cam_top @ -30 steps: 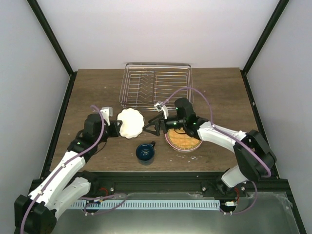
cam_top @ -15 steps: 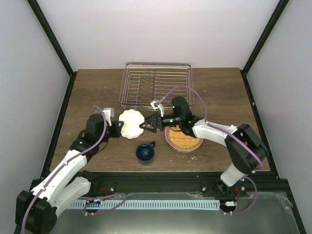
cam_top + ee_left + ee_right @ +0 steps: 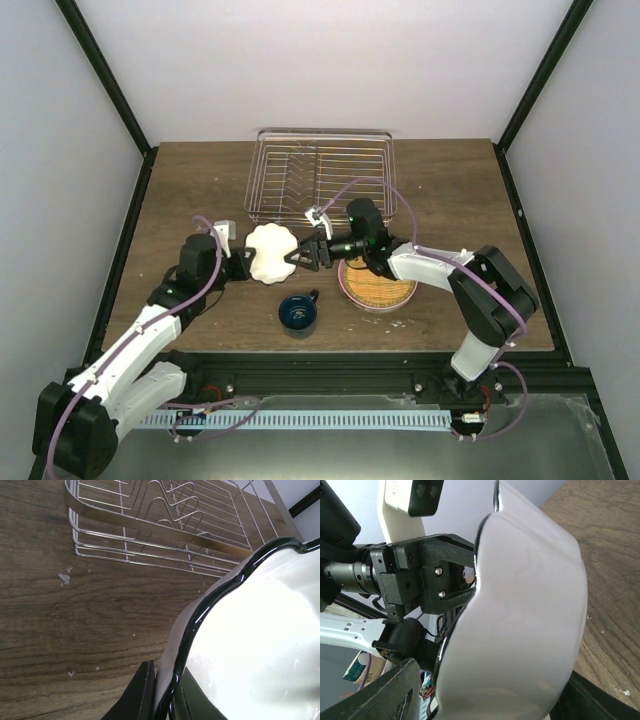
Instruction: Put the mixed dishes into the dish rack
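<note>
Wooden table (image 3: 450, 190): left gripper (image 3: 164, 696) pinches white bowl (image 3: 268, 252) rim; right gripper (image 3: 295, 259) gapes wide, straddling its opposite edge.

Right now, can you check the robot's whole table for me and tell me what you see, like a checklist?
Surface: brown wooden table, with a few pale specks.
Job's things: dish rack holds no dishes; white scalloped bowl is between the two grippers; dark blue mug is upright on the table; yellow ribbed plate lies on the pink plate; no green plate seen.
Clutter: nothing seen.
Grippers: left gripper is shut on the bowl's rim; right gripper is open, with a finger on either side of the bowl.
Cables: a purple cable loops on each arm.
Surroundings: white walls, black frame posts.
</note>
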Robot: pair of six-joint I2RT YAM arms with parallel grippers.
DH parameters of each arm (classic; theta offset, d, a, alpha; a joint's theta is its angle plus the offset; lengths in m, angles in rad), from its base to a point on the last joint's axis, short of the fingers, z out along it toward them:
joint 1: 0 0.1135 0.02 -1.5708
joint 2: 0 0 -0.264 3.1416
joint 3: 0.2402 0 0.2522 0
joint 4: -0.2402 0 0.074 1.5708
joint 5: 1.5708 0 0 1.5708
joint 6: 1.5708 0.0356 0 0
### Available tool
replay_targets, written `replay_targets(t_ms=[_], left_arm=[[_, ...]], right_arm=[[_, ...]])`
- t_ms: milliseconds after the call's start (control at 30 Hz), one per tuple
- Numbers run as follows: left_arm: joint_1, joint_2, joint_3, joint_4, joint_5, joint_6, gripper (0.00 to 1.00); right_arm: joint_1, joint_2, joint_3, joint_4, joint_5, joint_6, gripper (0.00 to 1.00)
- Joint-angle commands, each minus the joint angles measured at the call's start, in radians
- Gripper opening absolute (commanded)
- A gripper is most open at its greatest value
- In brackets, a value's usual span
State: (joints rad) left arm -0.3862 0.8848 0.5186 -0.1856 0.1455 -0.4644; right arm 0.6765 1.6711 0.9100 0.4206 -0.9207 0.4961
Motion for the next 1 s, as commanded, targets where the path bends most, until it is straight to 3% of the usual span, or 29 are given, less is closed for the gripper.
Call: replay_targets(t_ms=[0,167,367,767,867,967], left_arm=[[-0.003,0.003,-0.002,0.139,0.030,-0.020,0.00],[-0.003,0.027,-0.029,0.194,0.053,-0.032,0.00],[-0.003,0.066,-0.054,0.233,0.057,-0.031,0.00],[-0.003,0.114,-0.086,0.287,0.078,-0.028,0.01],[-0.003,0.109,-0.083,0.289,0.101,-0.023,0.07],[-0.003,0.100,-0.080,0.275,0.108,-0.018,0.21]], right_arm=[[0.013,0.004,0.055,0.055,-0.050,0.007,0.67],[0.014,0.024,0.056,0.096,-0.070,0.032,0.49],[0.015,0.047,0.064,0.115,-0.076,0.045,0.38],[0.014,0.065,0.090,0.094,-0.048,0.028,0.33],[0.015,0.068,0.099,0.070,-0.037,0.016,0.33],[0.014,0.065,0.101,0.064,-0.026,0.009,0.32]])
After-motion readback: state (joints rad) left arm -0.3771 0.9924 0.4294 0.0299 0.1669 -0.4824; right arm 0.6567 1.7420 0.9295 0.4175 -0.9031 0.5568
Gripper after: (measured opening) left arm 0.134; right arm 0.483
